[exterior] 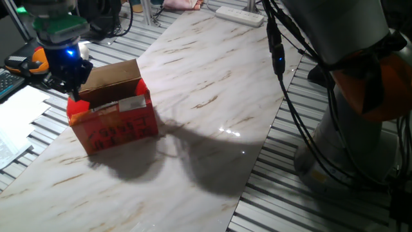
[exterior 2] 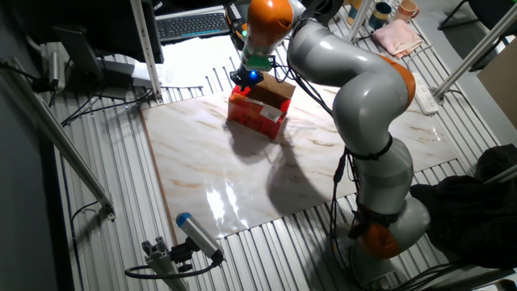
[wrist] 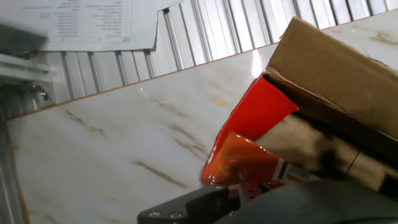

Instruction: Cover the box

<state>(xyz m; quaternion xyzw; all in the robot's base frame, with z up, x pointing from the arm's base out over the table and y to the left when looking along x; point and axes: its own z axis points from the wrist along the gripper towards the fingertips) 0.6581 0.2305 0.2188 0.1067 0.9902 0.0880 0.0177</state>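
The box [exterior: 114, 113] was found standing near one end of the marble counter [exterior: 212, 109], close to the edge that borders the slatted frame. Its red printed sides were upright. One brown flap [exterior: 111, 75] was raised on the far side, and a flap bearing a white label [exterior: 125, 105] was seen hanging outward over the near side. The hand [exterior: 72, 80] was positioned at the box's end corner, just at or over a small red end flap [wrist: 255, 118]. The hand was shut, but whether it was pinching that flap could not be told; the fingertips could not be made out clearly enough in any of the three views.

Step judged in hand: folding the flaps down, with the box not yet covered. The next move was judged to call for the end flap to be pressed inward, then the tall brown flap to be pushed over the opening, without shoving the light carton along the smooth counter.
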